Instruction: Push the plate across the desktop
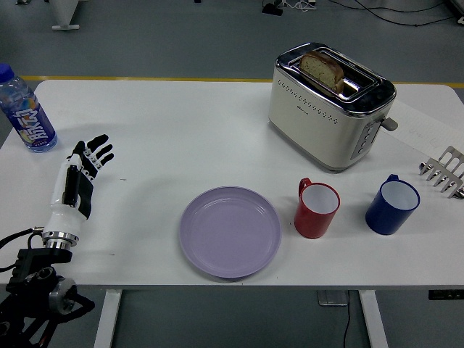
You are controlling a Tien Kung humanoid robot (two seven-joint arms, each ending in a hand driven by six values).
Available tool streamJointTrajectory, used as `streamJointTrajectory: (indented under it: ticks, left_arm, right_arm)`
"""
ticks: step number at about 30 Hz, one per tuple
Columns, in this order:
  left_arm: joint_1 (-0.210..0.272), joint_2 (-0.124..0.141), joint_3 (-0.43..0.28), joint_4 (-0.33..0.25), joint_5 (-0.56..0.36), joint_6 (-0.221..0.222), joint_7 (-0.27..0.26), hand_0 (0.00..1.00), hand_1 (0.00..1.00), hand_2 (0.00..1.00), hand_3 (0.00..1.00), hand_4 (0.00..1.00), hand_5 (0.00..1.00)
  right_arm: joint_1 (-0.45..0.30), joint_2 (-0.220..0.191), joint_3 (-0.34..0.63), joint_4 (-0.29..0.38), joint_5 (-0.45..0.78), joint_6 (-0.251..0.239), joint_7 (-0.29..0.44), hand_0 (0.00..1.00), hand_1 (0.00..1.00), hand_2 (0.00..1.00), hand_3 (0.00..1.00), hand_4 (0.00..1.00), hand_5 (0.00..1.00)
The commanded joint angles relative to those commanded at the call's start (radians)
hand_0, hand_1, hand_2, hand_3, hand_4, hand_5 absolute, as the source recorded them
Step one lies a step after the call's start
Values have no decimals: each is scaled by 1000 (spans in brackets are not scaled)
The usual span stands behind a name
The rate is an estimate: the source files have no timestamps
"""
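Note:
A lilac plate lies flat near the table's front edge, left of centre. My left hand is over the table's left side, well to the left of the plate and apart from it. Its fingers are spread and hold nothing. My right arm is out of view.
A red mug stands just right of the plate, a blue mug further right. A cream toaster with bread stands at the back right. A water bottle stands at the far left, a metal rack at the right edge.

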Motion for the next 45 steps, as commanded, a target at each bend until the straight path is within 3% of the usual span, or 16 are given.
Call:
streamJointTrajectory:
  ticks: [2,7,19,29,39,45]
  left_arm:
    - [0,13,-18,0,2,-1,4,775,806,833,725,473,998]
    - [14,81,-119,23,8,-12,37,763,789,811,725,476,998]
    - [24,148,-250,73,8,-81,111,755,767,789,738,505,998]
    - [25,174,-327,95,-3,-151,169,752,766,777,739,523,998]
    - [40,177,-359,70,-44,-262,267,753,771,763,726,541,998]
    - [38,178,-371,70,-54,-289,306,754,772,762,725,543,998]
  right_arm:
    - [0,0,0,0,0,0,0,689,638,745,734,480,484]
    - [-5,-1,0,2,5,-5,-3,689,639,745,733,480,485]
    - [-7,2,0,3,6,-9,-8,689,639,745,734,480,486]
    - [-2,3,-3,2,11,-9,-6,689,639,744,733,479,485]
    - [3,3,0,1,7,-8,-6,689,639,745,733,479,485]
    - [7,2,1,1,4,-7,-5,689,639,745,733,477,486]
